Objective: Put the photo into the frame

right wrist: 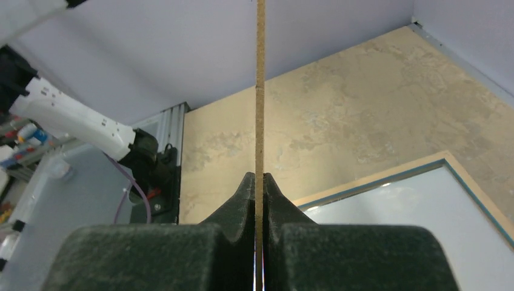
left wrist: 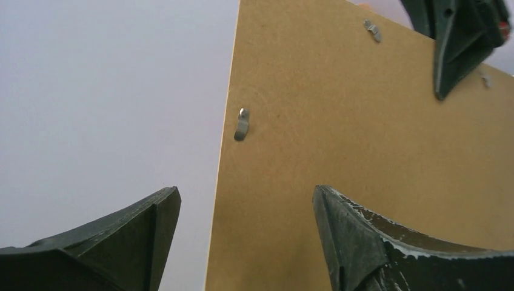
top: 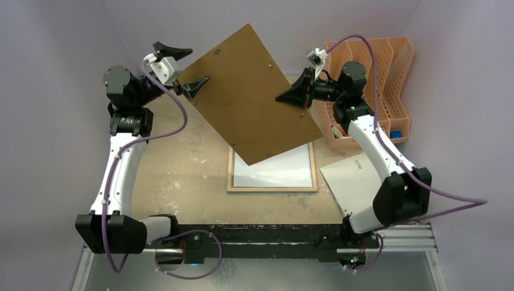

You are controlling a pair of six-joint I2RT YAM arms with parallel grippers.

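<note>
The frame lies rear-up on the table, rigid but glazed and probably best taken by its wooden rails; no photo shows. Above it, the right gripper pinches the thin backing board, while the left gripper gapes astride its edge.

There are one brown backing board, one frame, one peach file organiser, one pale flat sheet and two claws, the left claw and the right claw.

My overhead camera looks down on the whole table from behind the arm bases. Both wrist cameras sit close to the backing board: left facing its flat side, right edge-on, sharing the frame with overhead.
</note>
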